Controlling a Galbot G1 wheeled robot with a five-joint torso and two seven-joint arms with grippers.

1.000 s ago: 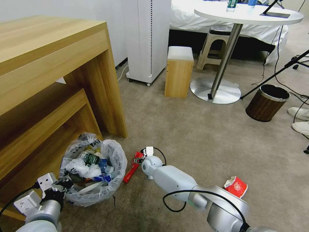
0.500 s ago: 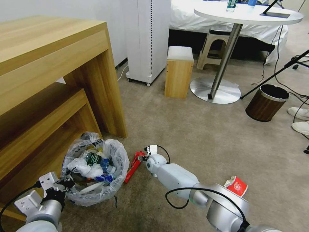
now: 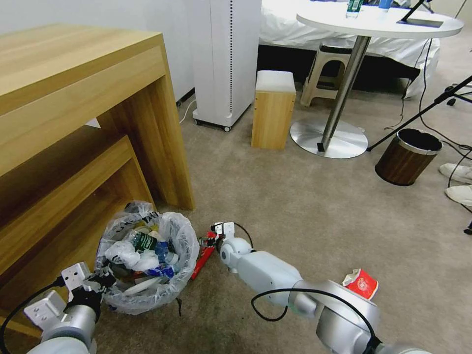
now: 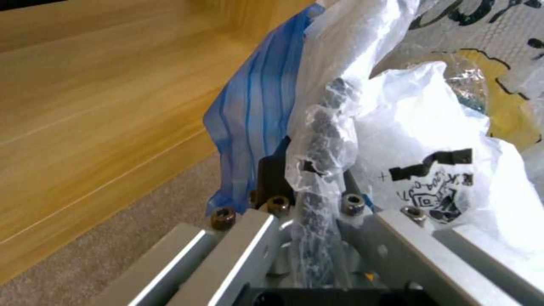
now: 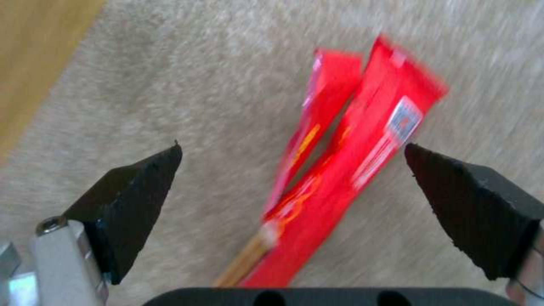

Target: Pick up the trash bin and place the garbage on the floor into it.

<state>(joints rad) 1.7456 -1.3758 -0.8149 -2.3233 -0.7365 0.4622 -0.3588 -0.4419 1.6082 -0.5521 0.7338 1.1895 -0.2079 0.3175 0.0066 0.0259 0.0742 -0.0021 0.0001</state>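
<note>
At near left, the left gripper (image 4: 317,199) pinches the trash bin's (image 3: 142,260) bag rim. Just right, the right gripper (image 5: 292,204) hovers, jaws wide, over 1 red packet (image 5: 346,157) (on the floor (image 3: 295,196)); judged next: descend, close.

I see bright, even room light with soft shadows, bent lines at the head view's edges, and motion blur across the right wrist view.
</note>
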